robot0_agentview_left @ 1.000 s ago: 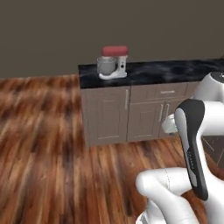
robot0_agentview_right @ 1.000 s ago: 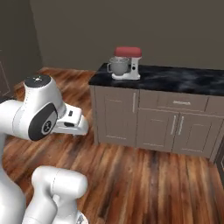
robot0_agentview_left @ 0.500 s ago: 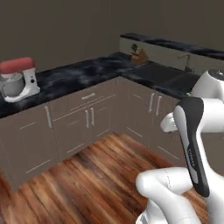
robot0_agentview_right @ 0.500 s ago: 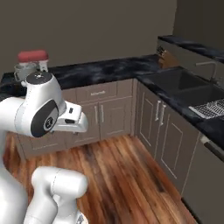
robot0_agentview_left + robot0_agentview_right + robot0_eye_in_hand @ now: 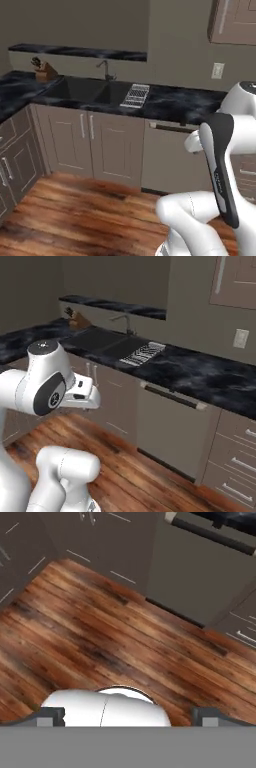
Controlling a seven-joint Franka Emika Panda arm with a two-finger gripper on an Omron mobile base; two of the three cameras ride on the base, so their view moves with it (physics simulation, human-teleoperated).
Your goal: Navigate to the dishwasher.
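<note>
swung past the mixer to one dishwasher [image 5: 172, 157]; end effector [image 5: 127, 717] open, empty.

Dark marbled counter [image 5: 200, 373] runs along the wall and turns a corner at left. A slatted drying rack [image 5: 144, 353] lies across the right end of the sink [image 5: 87, 91]. A knife block [image 5: 45, 73] stands at the corner. Wood floor [image 5: 100, 647] below.

Dishwasher [image 5: 172, 428] right of sink [image 5: 107, 342]
</note>
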